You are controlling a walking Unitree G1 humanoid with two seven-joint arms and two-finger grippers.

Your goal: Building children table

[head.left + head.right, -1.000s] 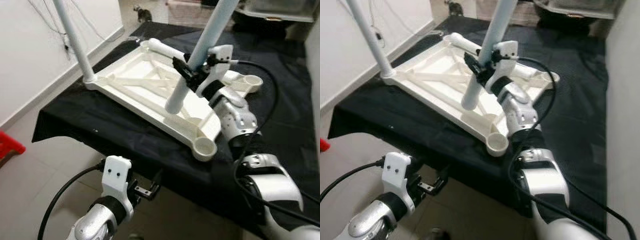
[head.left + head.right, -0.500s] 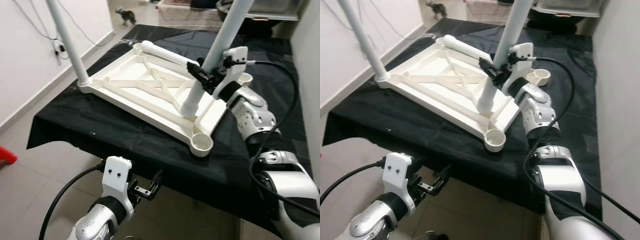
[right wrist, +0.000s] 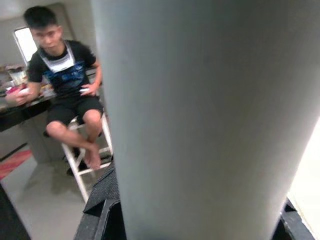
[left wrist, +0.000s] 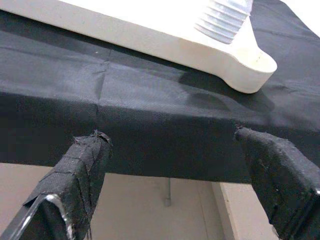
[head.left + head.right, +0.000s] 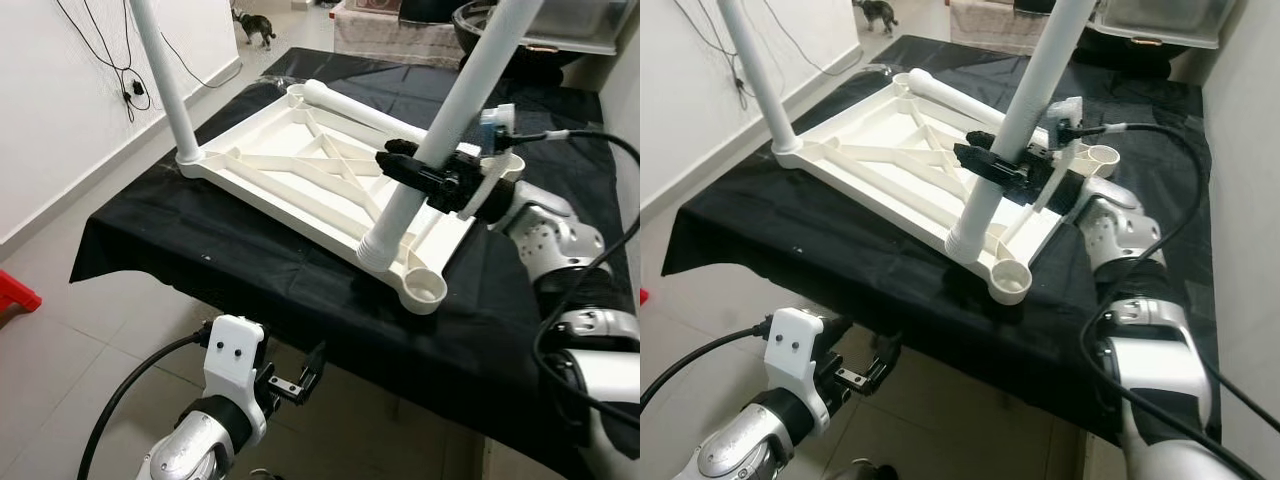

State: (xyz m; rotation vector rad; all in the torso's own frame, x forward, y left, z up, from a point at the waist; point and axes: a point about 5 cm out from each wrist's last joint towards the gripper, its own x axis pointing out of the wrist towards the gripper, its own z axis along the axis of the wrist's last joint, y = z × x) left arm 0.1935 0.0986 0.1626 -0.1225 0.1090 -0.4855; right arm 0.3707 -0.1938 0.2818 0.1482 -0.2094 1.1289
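The right pincer is closed around a stiff, light-looking leg standing tilted in the upside-down tabletop on the black desk, best held low, while the left pincer hangs open below.

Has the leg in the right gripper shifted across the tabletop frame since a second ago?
Yes. The leg held by the right gripper moved from mid-frame toward the near corner socket.

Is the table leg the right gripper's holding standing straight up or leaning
Leaning. The leg slants from its foot at the tabletop corner up toward the right, clamped by the right gripper.
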